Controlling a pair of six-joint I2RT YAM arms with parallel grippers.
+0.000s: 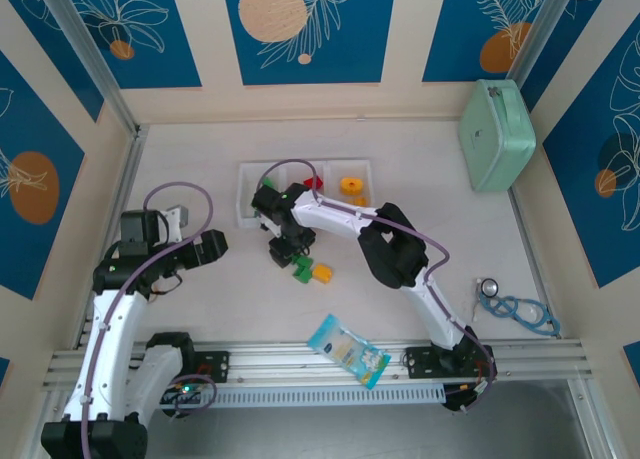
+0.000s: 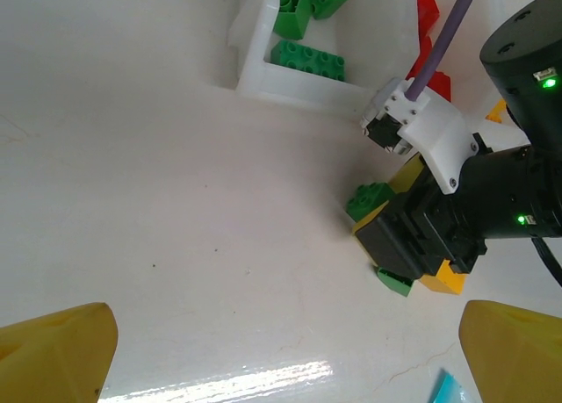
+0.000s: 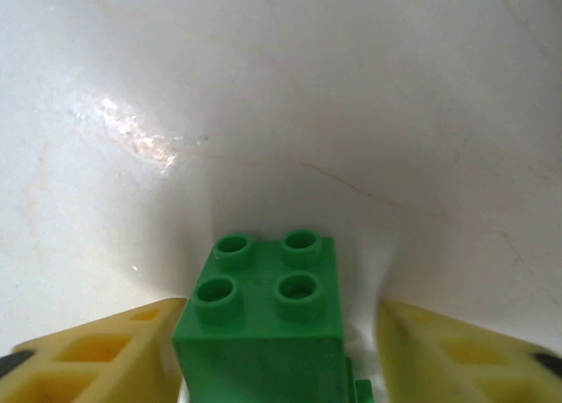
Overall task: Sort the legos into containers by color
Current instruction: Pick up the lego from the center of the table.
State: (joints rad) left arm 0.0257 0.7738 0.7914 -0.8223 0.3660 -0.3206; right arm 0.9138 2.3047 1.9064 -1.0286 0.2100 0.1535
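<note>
Right wrist view: right gripper apart around green lego, one side against it, other clear.

green brick, white tray, mint case

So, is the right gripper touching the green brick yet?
Cannot tell. In the right wrist view one finger meets the edge of the green brick, perhaps only overlapping; the other stands clear.
</note>
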